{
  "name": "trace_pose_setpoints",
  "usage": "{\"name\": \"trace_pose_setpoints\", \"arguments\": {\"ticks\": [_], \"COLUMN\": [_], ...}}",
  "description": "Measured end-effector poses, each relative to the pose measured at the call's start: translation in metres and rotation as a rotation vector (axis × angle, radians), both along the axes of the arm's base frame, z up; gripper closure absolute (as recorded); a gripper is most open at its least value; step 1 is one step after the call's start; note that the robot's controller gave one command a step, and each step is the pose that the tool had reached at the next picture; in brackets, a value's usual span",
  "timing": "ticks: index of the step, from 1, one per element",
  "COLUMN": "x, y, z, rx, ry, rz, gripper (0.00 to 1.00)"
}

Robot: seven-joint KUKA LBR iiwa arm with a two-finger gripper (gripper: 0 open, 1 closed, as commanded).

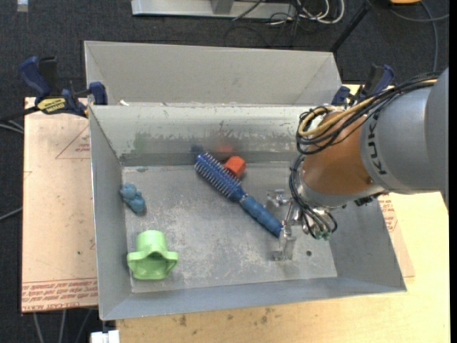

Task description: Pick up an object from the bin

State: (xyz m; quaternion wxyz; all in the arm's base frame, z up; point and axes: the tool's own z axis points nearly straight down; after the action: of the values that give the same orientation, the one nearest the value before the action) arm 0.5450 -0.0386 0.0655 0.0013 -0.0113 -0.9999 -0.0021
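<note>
The arm (403,145) reaches in from the right, its thick grey link ending in an orange wrist cover (335,168); yellow and black cables (320,123) loop over that cover and hang below it; the tool (286,243) points downward at the lower left of the wrist, slim and metal.

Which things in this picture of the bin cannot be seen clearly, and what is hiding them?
- Orange thing, camera view: the blue hairbrush head covers part of it; its kind is unclear.
- Hairbrush handle end: it ends beside the claw; contact cannot be judged.
- Bin floor at right: hidden under the arm.
- Small blue thing at left: too small to identify.
</note>
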Motion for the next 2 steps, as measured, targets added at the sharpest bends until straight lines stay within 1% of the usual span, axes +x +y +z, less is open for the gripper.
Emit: {"name": "trace_pose_setpoints", "arguments": {"ticks": [1,2], "x": [0.0162,0.0240], "y": [0.0330,0.0413], "z": [0.0351,0.0343], "rx": [-0.002,-0.003], "ry": [-0.007,-0.005], "rz": [-0.153,-0.174], "gripper": [0.00,0.00]}}
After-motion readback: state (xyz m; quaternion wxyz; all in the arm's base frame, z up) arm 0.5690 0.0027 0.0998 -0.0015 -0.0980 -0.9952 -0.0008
